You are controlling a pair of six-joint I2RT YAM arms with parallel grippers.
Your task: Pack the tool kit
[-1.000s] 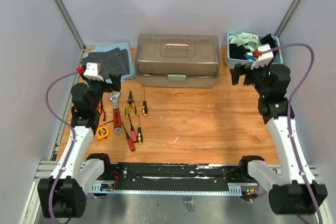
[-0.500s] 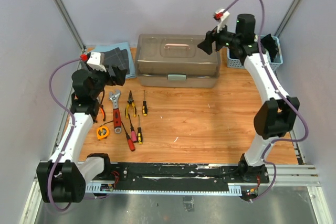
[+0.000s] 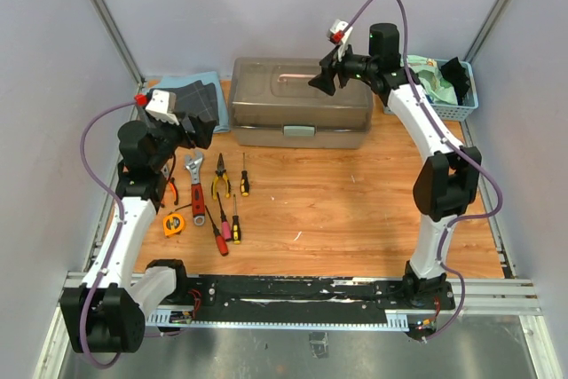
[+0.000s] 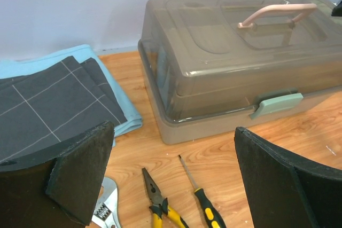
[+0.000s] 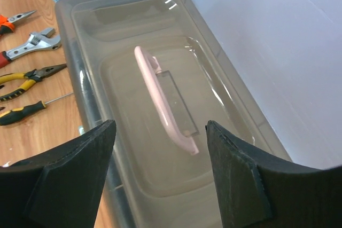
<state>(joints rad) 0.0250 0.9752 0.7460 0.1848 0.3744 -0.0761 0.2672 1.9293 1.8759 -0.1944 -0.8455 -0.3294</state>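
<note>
Hovering over the toolbox lid, the right hand (image 3: 320, 81) had its fingers spread wide with nothing between them, and the pinkish handle (image 5: 160, 97) lay below the gap. The toolbox (image 3: 300, 104) sat shut at 12 o'clock on the table (image 3: 355, 210), its green latch (image 4: 276, 103) on the near side. The left hand (image 3: 193, 130), also wide open and empty, hung at 9 o'clock near the wrench (image 3: 196, 191). Pliers (image 3: 220, 181), screwdrivers (image 3: 244, 177) and the orange tape measure (image 3: 173, 224) lay loose toward 8 o'clock.
</note>
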